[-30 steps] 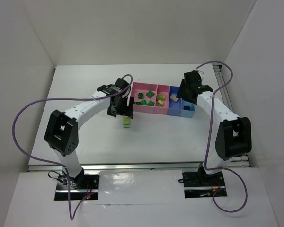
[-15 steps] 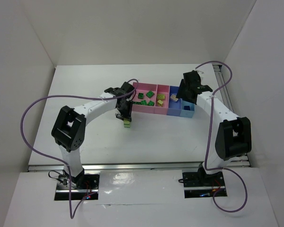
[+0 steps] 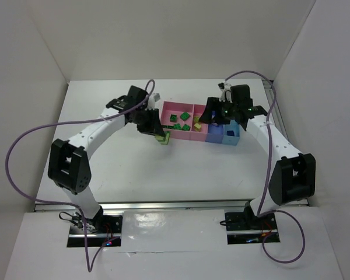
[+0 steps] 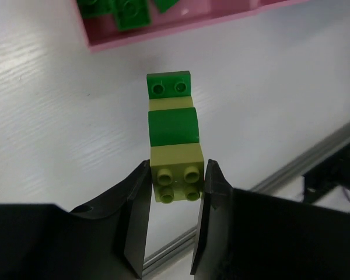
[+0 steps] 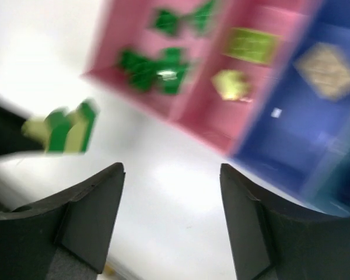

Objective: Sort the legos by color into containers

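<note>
— While the left tool (image 4: 174,185) is clenched on that stack (image 4: 174,137) of legos, how far along does the sort look?

— Well along, judging by the containers (image 3: 186,136). The left pink bin (image 3: 172,109) at the end of the row holds the dark green bricks (image 3: 176,119). The second pink bin (image 5: 221,116) holds the lime-yellow bricks (image 5: 251,45), and a tan brick (image 5: 324,69) lies in the dark blue bin (image 5: 280,134). The pale blue bin (image 3: 231,137) at the row's right end appears to hold a dark blue brick.

— So what is left?

— The stack, by the look of it: it is the only piece seen outside the row. It hangs just in front of the row's left end, near the front wall but apart from it. It is held clear of the counter (image 3: 134,169), not resting on it.

— And how does it look?

— Four pieces pressed together in alternating colours. A lime-yellow block with four studs is at the gripped end, followed by dark green, a thin lime layer, and a dark green plate with two studs at the far end. (Mixed colours, so it probably has to be pulled apart before any bin can take it.)

— The right tool (image 5: 170,175)?

— Released, nothing between its fingers, hovering over the middle of the row.
</note>
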Motion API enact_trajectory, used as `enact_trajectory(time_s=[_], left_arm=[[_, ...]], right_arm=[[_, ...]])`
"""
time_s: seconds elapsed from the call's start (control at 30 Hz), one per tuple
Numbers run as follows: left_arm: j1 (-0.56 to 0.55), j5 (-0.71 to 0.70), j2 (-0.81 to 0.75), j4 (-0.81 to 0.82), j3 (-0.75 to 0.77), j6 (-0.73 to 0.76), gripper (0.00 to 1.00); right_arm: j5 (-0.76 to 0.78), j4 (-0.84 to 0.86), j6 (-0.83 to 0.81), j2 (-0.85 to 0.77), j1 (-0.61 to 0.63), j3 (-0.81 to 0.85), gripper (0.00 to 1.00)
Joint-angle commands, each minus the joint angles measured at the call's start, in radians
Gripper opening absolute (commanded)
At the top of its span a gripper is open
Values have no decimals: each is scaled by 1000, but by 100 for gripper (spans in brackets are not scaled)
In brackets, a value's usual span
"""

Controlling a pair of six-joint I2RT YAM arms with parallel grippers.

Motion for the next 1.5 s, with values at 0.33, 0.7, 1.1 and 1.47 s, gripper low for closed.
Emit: enact_trajectory(time_s=[0.33, 0.7, 1.1, 1.47], left_arm=[[136, 893, -47, 603, -72, -229, 0], [108, 940, -66, 726, -141, -308, 0], [90, 931, -57, 735, -116, -315, 0], [90, 931, -38, 714, -84, -295, 0]], right_arm=[[-788, 254, 44, -13, -1, -75, 84], [-834, 498, 225, -15, 22, -118, 90], [-845, 574, 298, 30, 100, -105, 80], [-791, 603, 367, 30, 72, -159, 13]])
